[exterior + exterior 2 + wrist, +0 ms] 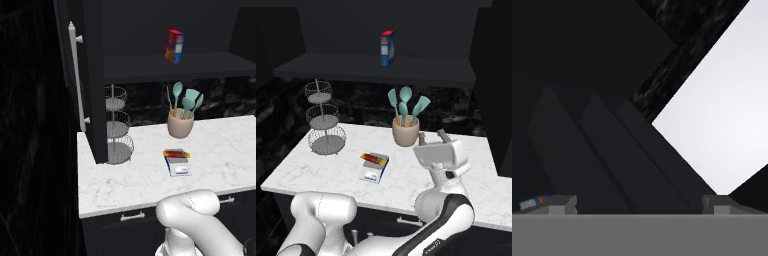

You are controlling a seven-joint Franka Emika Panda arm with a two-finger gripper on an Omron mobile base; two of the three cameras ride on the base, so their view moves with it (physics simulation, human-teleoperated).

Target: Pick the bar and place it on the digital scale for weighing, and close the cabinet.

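Already the bar (176, 153) lies across the far end of the scale (178, 164) in mid-desk (125, 180), presumably set there for weighing. That leaves the cabinet (92, 75): its left door stands open, edge-on over the desk. The gripper (432, 136) is raised to the right of the pot (406, 134), jaws apart and empty, probably free to go for a door. One bar, one scale, one box (174, 46) on the shelf, one three-tier wire stand (324, 120), one pot holding four teal utensils.
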